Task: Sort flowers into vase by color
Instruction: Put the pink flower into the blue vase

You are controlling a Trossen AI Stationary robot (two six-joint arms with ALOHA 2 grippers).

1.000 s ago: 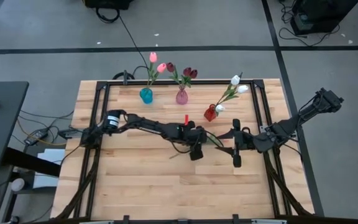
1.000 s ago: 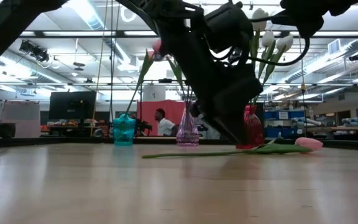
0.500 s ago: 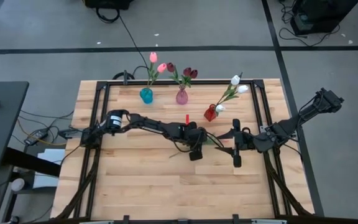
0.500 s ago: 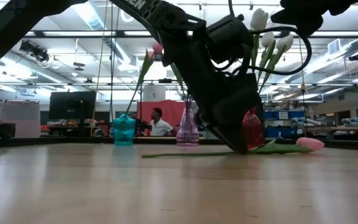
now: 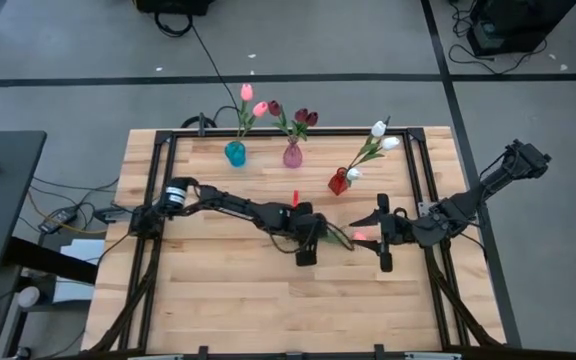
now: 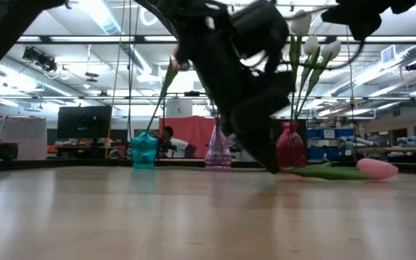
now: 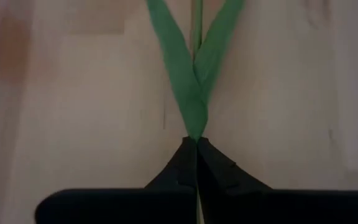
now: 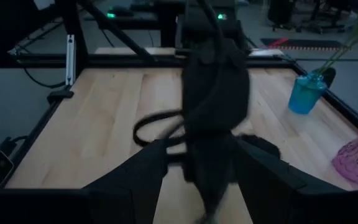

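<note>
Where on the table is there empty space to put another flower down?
The near half of the table, in front of both arms, is bare wood. So is the left side beside the left arm. It is crowded at the far edge, where the blue vase, pink vase and red vase stand, and mid-table, where the left gripper pinches the pink tulip by the right gripper.

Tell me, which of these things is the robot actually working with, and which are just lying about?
Part of the job:
- pink tulip lying on the table, its green stem pinched in the left gripper
- teal glass vase
- pink glass vase
- red glass vase

Just there:
- right gripper, waiting open
- wooden table
</note>
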